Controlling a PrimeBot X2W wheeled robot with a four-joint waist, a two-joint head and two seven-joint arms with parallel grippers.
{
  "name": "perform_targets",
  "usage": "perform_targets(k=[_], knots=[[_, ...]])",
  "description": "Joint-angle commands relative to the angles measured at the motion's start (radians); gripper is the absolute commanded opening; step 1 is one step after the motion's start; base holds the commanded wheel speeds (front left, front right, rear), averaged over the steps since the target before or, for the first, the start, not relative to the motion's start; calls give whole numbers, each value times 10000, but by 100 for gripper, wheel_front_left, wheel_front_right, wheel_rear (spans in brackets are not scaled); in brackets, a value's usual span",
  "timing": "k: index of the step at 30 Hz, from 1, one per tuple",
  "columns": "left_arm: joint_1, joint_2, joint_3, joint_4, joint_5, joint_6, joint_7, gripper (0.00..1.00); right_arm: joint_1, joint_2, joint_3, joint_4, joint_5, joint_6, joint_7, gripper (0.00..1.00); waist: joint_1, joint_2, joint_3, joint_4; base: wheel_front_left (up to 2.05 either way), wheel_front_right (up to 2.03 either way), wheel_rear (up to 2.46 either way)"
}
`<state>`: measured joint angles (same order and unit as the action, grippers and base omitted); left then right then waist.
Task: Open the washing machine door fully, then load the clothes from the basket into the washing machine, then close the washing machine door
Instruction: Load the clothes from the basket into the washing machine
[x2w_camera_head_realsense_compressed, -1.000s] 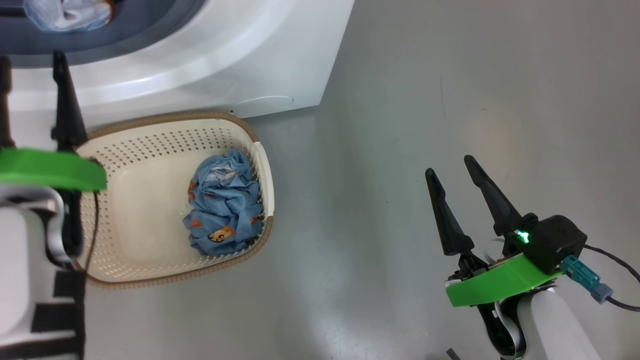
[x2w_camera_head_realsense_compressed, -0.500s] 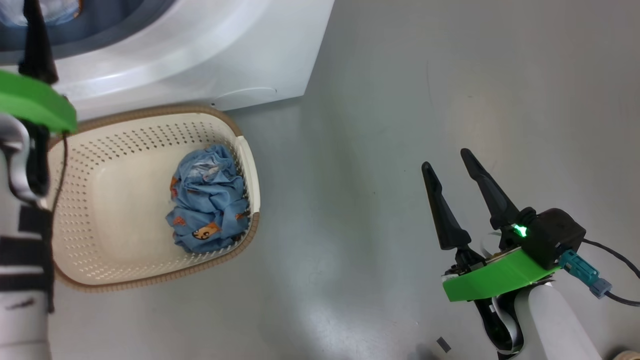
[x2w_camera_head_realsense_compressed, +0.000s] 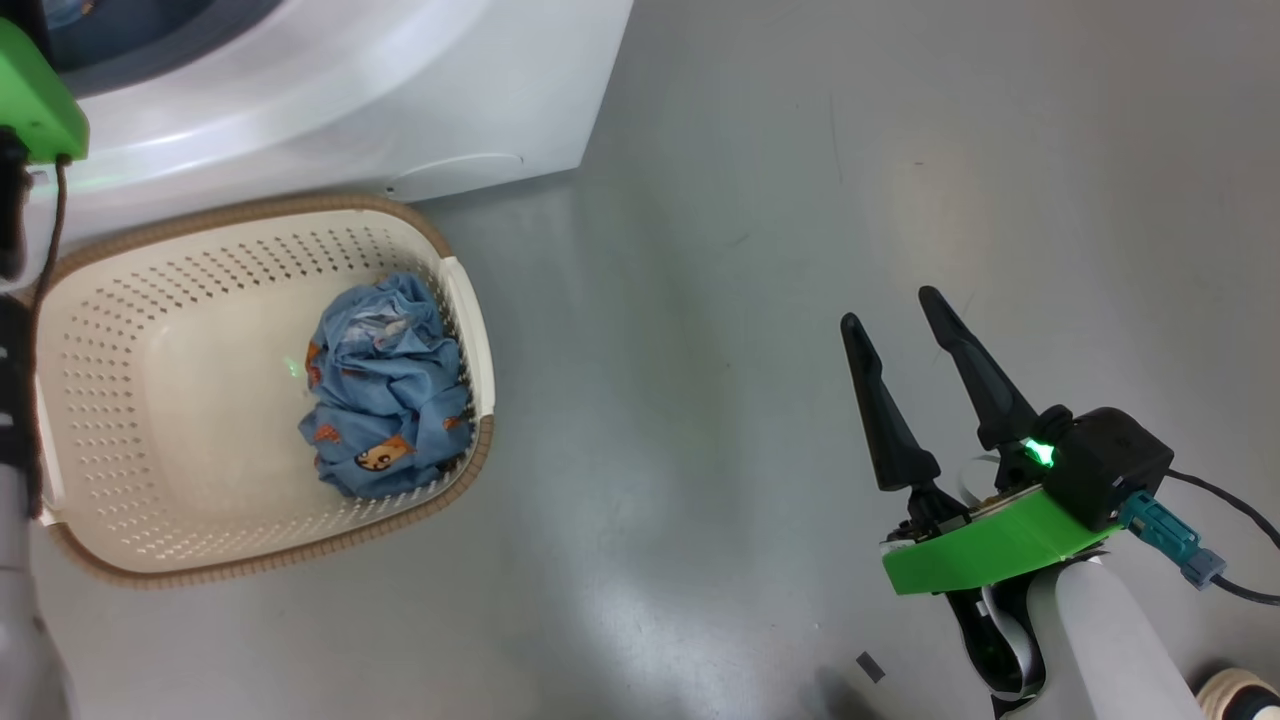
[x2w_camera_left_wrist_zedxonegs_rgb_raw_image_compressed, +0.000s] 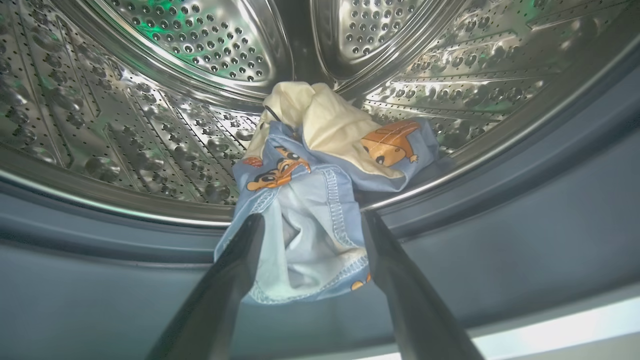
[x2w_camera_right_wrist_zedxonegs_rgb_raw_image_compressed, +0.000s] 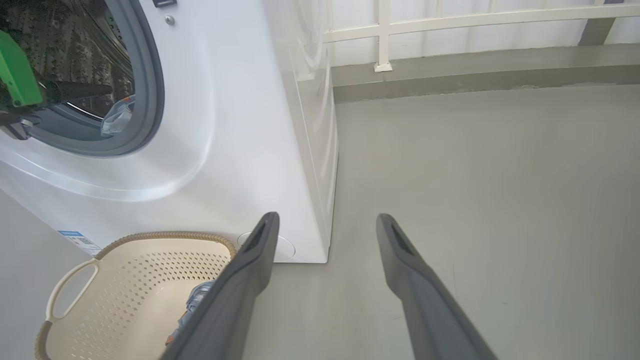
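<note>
The left gripper (x2w_camera_left_wrist_zedxonegs_rgb_raw_image_compressed: 311, 220) was at the mouth of the washer (x2w_camera_head_realsense_compressed: 350, 110), jaws spread wide; a blue garment (x2w_camera_left_wrist_zedxonegs_rgb_raw_image_compressed: 320, 165) printed with orange cartoon animals lay between its fingers, draped from the steel drum (x2w_camera_left_wrist_zedxonegs_rgb_raw_image_compressed: 200, 45) out over the grey gasket (x2w_camera_left_wrist_zedxonegs_rgb_raw_image_compressed: 500, 240), not pinched so far as I could see; the right gripper (x2w_camera_head_realsense_compressed: 890, 307) hovered over bare floor (x2w_camera_head_realsense_compressed: 700, 250), well off to the right, jaws likewise spread and empty; the basket (x2w_camera_head_realsense_compressed: 150, 400) stood on the floor just in front of the washer; more clothes (x2w_camera_head_realsense_compressed: 385, 390) sat crumpled against its right wall.
</note>
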<state>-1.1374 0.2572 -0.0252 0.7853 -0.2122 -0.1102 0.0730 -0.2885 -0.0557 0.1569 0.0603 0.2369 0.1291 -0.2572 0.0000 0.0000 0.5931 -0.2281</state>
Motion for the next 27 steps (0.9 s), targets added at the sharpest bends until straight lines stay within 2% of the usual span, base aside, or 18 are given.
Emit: perform_targets(k=[1, 4, 14, 22, 23, 24, 27], knots=[[-356, 508, 68, 4, 72, 88, 165, 100, 66, 52, 257, -239, 122, 16, -46, 100, 0, 0, 64, -31, 0, 0, 0], [-822, 477, 42, 732, -4, 214, 742, 100, 93, 53, 270, -267, 163, 16, -46, 100, 0, 0, 158, -53, 0, 0, 0], [-1678, 388, 103, 2112, -202, 720, 1319, 100, 157, 54, 331, -308, 218, 16, -46, 100, 0, 0, 480, -120, 0, 0, 0], [-1903, 529, 55, 2714, -165, 1056, 1051, 100, 214, 54, 384, -336, 254, 16, -46, 100, 0, 0, 587, -240, 0, 0, 0], [-1926, 563, 15, 2782, -124, 1098, 987, 93, 210, 54, 386, -343, 257, 16, -46, 100, 0, 0, 611, -258, 0, 0, 0], [-1950, 588, 43, 2823, -157, 1116, 863, 60, 203, 54, 396, -347, 266, 16, -46, 100, 0, 0, 627, -288, 0, 0, 0], [-1978, 666, 59, 2860, -166, 1198, 263, 19, 237, 54, 377, -332, 254, 16, -46, 100, 0, 0, 613, -327, 0, 0, 0]])
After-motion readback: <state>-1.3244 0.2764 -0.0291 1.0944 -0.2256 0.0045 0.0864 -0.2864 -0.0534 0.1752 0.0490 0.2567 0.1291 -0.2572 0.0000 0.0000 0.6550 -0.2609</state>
